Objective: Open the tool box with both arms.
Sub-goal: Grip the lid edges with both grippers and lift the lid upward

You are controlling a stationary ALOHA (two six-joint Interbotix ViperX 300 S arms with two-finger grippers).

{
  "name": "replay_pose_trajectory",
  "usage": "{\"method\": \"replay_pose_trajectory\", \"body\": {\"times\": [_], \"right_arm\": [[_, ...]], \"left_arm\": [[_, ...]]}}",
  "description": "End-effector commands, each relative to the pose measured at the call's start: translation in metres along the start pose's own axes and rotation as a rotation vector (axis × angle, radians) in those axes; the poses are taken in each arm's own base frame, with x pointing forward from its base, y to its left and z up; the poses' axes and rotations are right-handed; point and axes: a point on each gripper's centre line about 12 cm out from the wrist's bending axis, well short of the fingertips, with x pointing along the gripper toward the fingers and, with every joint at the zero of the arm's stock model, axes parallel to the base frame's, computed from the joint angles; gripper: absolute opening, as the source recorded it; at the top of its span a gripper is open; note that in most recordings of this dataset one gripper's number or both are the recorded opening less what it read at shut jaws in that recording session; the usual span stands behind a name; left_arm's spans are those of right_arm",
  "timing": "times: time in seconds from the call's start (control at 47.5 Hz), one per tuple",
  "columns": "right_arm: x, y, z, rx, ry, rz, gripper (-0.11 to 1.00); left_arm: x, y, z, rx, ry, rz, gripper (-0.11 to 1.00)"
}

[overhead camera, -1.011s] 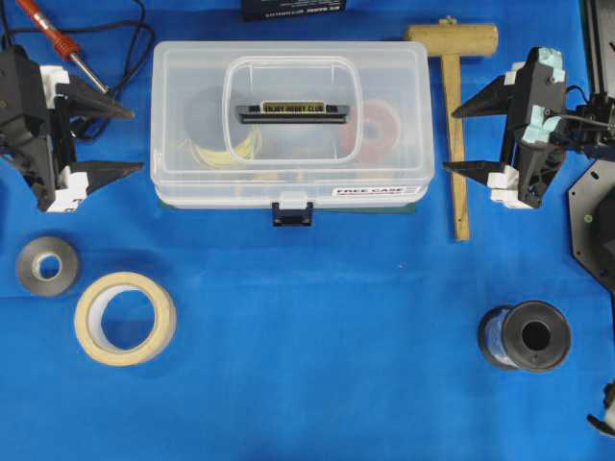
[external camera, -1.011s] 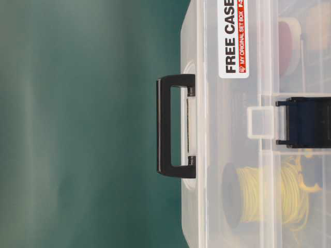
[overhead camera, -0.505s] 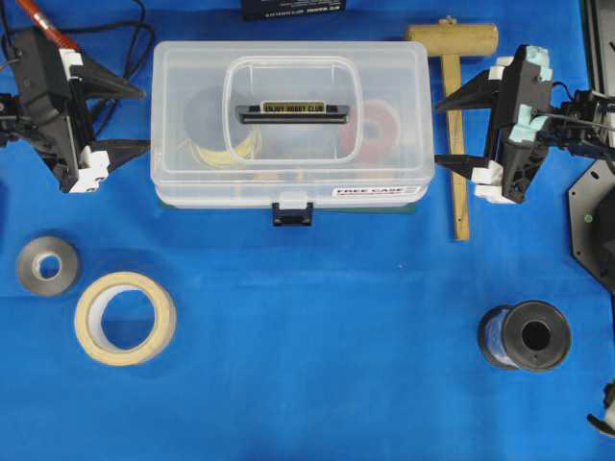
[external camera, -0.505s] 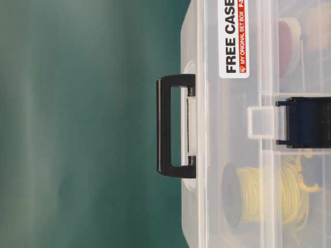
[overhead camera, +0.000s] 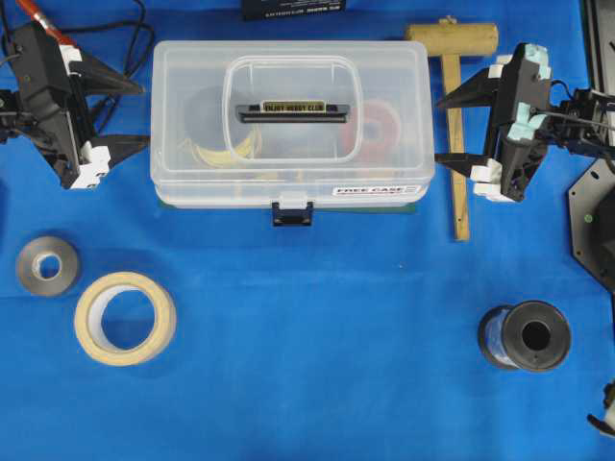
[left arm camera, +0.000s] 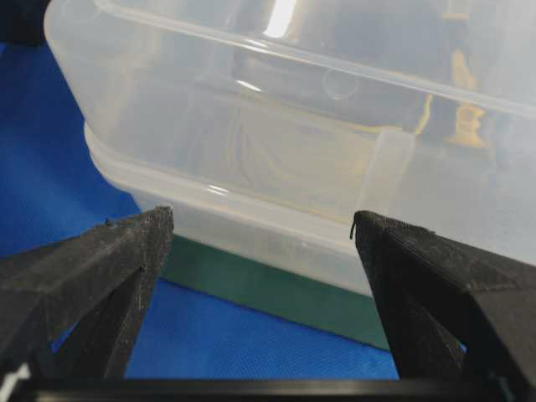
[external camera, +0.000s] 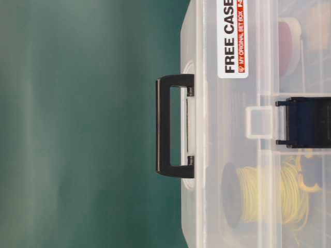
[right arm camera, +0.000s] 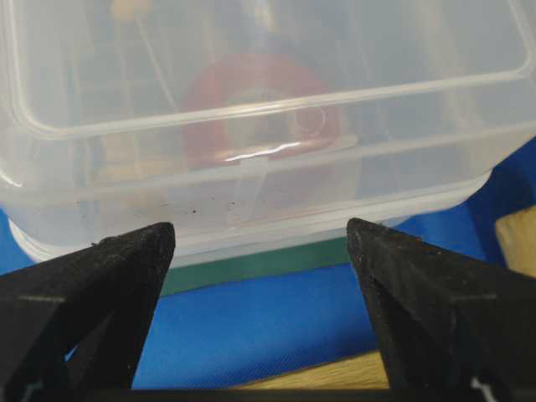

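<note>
While both my left gripper [overhead camera: 135, 115] and right gripper [overhead camera: 444, 130] gape empty beside the unlatched clear plastic tool box [overhead camera: 288, 125], I should brace its ends evenly.

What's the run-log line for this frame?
phase: approach | left gripper: open, at box's left end | right gripper: open, at right end | tool box: shut, latch open

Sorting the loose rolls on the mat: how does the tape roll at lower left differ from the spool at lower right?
The tape roll is cream-coloured; the spool is black. The tape roll has a wide open centre showing the blue mat; the spool has only a small dark hole. The tape roll lies flat, while the spool stands on end, showing its top. Both are round and sit apart from the tool box.
</note>
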Motion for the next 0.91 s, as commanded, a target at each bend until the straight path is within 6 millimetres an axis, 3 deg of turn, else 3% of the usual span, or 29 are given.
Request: {"method": "replay_pose_trajectory", "body": {"times": [0.0, 0.442, 0.884], "right_arm": [[-0.007, 0.001, 0.025, 0.004, -0.089, 0.005, 0.83], [-0.031, 0.002, 0.039, 0.001, -0.181, 0.007, 0.83], [-0.033, 0.001, 0.045, 0.004, -0.201, 0.004, 0.83]], "left_arm": [[-0.001, -0.001, 0.029, -0.01, -0.087, -0.003, 0.88], [-0.025, -0.001, 0.056, -0.004, -0.175, -0.006, 0.88], [-0.018, 0.005, 0.06, -0.014, -0.169, 0.016, 0.88]]}}
